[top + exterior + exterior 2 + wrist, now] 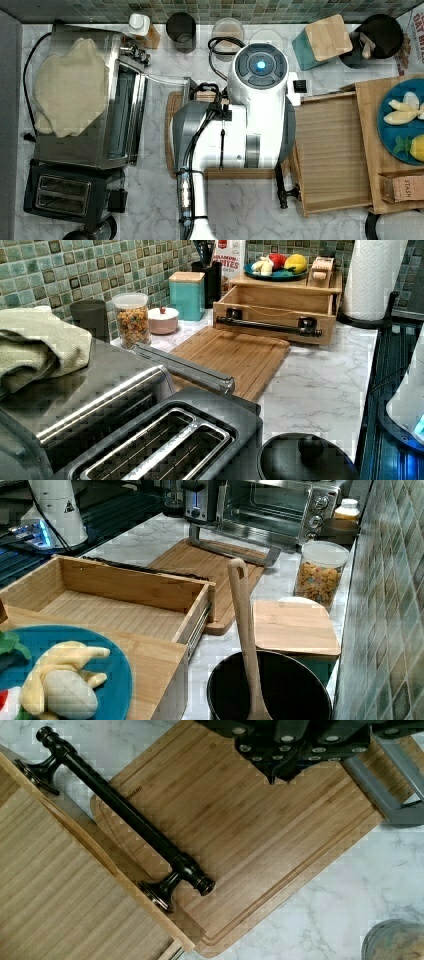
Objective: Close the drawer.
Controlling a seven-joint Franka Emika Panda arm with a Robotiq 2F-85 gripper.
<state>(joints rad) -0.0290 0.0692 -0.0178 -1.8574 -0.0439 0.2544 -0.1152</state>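
- Hovering over the cutting board [260,835], the claw [280,750] touches nothing; whether its fingers are parted cannot be told
- Beside it, the handle [125,815] fronts the drawer [55,885], pulled out, overlapping the board's edge

Surface [235,210]: white marble with grey veining, visible in all four views. Back wall [100,270]: small square mosaic tiles, green-teal, glossy, pale grout; it runs along the top view's upper edge and the right view's right side. A dark ribbed mat [395,370] borders the surface on the left view's right. A grey panel [9,125] runs down the top view's left edge. Light is even and soft, with faint reflections on the tiles.
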